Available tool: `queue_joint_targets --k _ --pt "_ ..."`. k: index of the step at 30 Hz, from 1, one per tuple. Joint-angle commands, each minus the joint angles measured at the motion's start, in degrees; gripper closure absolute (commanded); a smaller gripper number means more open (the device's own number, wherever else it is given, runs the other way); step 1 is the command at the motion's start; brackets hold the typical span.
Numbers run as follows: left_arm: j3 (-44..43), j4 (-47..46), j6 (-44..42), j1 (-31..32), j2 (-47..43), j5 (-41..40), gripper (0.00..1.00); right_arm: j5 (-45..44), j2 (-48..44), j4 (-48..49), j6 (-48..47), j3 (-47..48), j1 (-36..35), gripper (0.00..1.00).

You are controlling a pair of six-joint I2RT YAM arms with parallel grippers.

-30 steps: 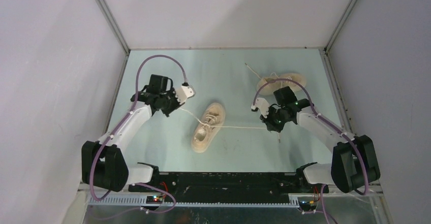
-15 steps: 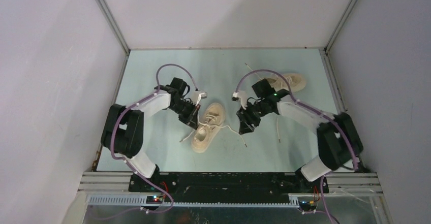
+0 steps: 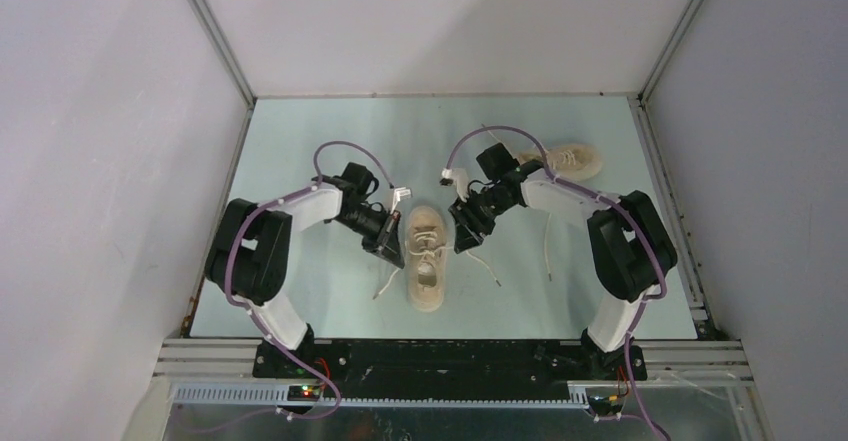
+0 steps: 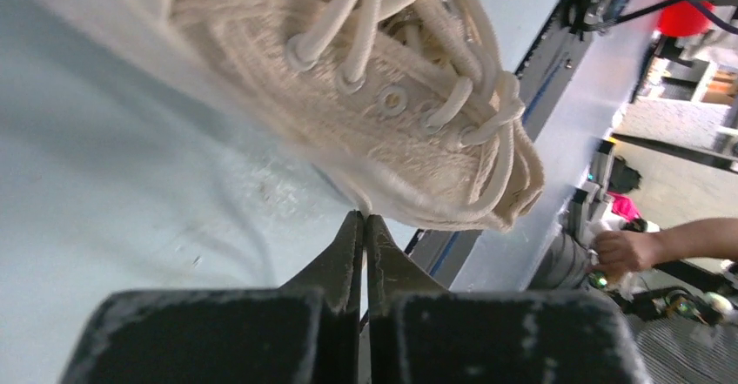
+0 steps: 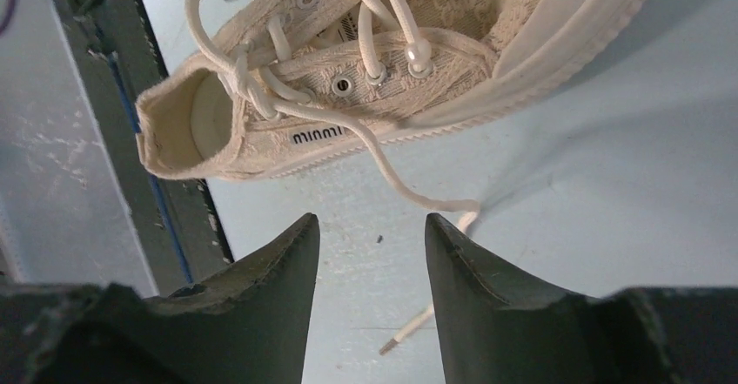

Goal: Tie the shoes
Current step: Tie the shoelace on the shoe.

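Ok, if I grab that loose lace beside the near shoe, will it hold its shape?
Probably not: the lace lies in slack curves on the table, so it should droop. Its capped tip looks stiffer. The shoe looks small and light, so a pull may drag it.

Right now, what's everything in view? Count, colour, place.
centre shoe: 1, cream-beige, mid-table between the two grippers
far shoe: 1, cream-beige, far right of table, behind the right arm
laces: off-white, threaded through both shoes, untied, loose ends on the table
table: 1, pale blue-green
walls: white panels, left, back and right
person's arm: 1, background beyond the table, left wrist view only
left arm, right arm: 2, white and black, purple cables
left gripper: black, shut, at the centre shoe's side
right gripper: black, open, empty, at the shoe's other side
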State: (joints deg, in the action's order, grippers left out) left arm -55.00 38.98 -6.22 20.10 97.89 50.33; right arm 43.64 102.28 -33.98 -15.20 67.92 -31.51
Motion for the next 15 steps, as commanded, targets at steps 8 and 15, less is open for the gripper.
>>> queue_joint_targets --k 8,15 --pt "-9.33 12.43 -8.25 -5.78 -3.71 -12.14 1.00 -7.93 -6.14 -3.30 -51.46 -1.83 -2.52 0.33" --pt "-10.32 15.14 -10.13 -7.22 -4.57 -15.89 1.00 -11.28 -0.96 -1.10 -54.72 -1.83 -7.40 0.37"
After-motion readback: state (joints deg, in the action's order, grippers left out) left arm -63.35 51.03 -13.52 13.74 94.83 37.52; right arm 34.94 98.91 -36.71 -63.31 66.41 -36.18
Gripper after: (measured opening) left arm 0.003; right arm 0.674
